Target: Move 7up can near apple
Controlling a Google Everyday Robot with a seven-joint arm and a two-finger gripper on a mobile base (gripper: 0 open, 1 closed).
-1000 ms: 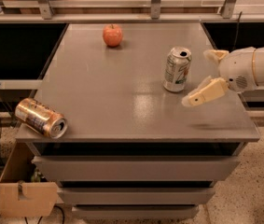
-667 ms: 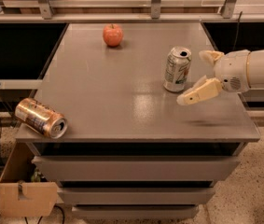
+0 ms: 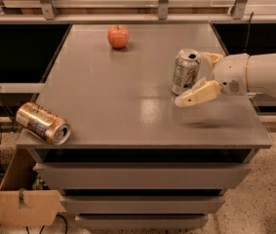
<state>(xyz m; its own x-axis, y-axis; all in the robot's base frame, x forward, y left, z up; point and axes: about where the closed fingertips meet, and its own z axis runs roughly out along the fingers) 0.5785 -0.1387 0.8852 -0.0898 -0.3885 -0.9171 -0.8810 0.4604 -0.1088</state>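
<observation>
The 7up can (image 3: 184, 72) stands upright on the right part of the grey table (image 3: 128, 101), silver-white with its tab top showing. The apple (image 3: 118, 36) sits at the far middle of the table, well apart from the can. My gripper (image 3: 194, 80) reaches in from the right at can height and is open. One tan finger (image 3: 197, 93) lies in front of the can and the other finger (image 3: 212, 58) is behind it, so the can's right side sits partly between them. I cannot tell whether the fingers touch the can.
A gold-orange can (image 3: 43, 123) lies on its side at the table's front left corner, close to the edge. Drawers run under the tabletop. A cardboard piece (image 3: 28, 206) lies on the floor at the lower left. A railing (image 3: 163, 4) runs behind the table.
My gripper has moved left toward the 7up can, and its fingers now flank the can's right side. The can, the apple and the gold-orange can have not moved.
</observation>
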